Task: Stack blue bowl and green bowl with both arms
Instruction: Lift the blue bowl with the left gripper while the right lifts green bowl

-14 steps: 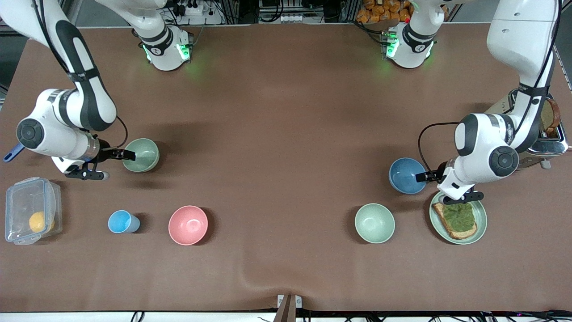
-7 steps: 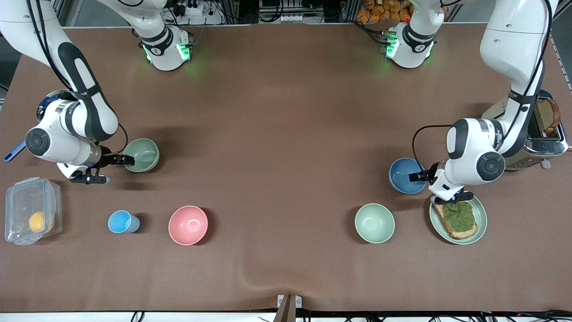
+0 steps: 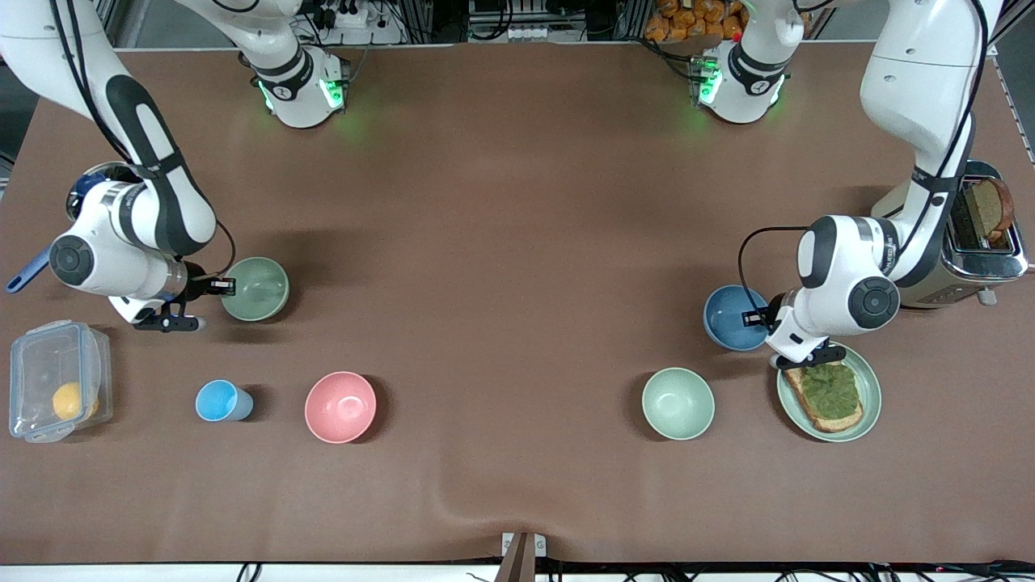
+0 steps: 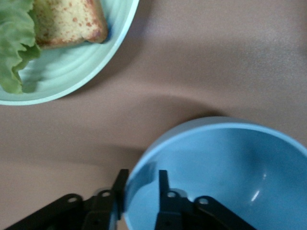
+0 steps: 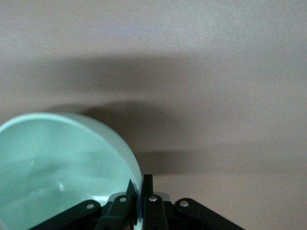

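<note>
Now the right gripper (image 3: 220, 285) pinches the green bowl (image 3: 257, 288) by its rim, and the left gripper (image 3: 758, 318) straddles the blue bowl (image 3: 730, 317) rim, nearly clamped. Such thin rim holds could let either bowl tilt or slip when lifted.

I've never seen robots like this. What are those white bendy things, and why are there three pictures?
They are two robot arms with two-finger grippers. One picture looks down from a high camera; the other two come from cameras on the wrists. The right gripper is shut on the green bowl, pinching its rim. The left gripper has a finger on each side of the blue bowl rim. Also on the table: a pink bowl, a paler green bowl, a blue cup, toast on a plate, a toaster and a clear box.
</note>
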Controlling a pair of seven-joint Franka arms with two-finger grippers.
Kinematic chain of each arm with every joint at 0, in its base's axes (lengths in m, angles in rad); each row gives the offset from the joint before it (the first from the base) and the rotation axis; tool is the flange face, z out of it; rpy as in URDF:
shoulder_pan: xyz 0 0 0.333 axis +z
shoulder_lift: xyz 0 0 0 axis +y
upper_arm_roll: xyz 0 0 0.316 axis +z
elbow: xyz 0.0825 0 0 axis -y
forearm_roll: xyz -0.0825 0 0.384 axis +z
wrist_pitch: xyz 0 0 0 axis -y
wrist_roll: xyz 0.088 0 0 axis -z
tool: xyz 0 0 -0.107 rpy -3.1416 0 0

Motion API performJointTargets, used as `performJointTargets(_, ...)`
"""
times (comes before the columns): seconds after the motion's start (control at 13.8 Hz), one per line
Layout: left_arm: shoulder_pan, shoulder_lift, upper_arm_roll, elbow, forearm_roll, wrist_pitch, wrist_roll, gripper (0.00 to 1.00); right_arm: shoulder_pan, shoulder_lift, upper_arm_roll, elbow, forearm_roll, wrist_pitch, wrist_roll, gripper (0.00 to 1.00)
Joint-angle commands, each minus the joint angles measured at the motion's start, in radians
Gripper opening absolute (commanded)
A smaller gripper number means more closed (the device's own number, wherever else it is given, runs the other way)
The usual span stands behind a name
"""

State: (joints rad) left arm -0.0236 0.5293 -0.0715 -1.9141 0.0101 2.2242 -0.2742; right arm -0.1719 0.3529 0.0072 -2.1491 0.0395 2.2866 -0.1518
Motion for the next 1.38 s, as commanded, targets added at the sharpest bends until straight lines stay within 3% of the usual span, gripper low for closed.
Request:
performJointTargets(0.0, -0.006, 0.0, 0.002, 0.01, -0.004, 0.006, -0.052, 0.03, -0.005, -0.07, 0.025, -0.006, 0.103, -0.059, -0.014, 0.0)
performJointTargets(0.36, 0.001, -0.02, 0.002, 0.029, -0.005, 0.0, -0.1, 0.0, 0.081, -0.141, 0.036, 0.011, 0.213, -0.151, 0.026, 0.0)
performJointTargets(0.8, 0.031, -0.092, 0.002, 0.099, -0.027, -0.061, -0.109, 0.0, 0.265, -0.227, 0.037, 0.002, 0.218, -0.188, 0.384, 0.0)
performJointTargets(1.02, 0.028, -0.138, 0.001, 0.107, -0.119, -0.063, -0.118, 0.0, 0.411, -0.291, 0.037, 0.0, 0.218, -0.226, 0.657, 0.0)
performJointTargets(1.31, 0.024, -0.184, -0.08, 0.106, -0.151, -0.097, -0.216, 0.0, 0.601, -0.278, 0.037, -0.003, 0.233, -0.138, 0.949, 0.0)
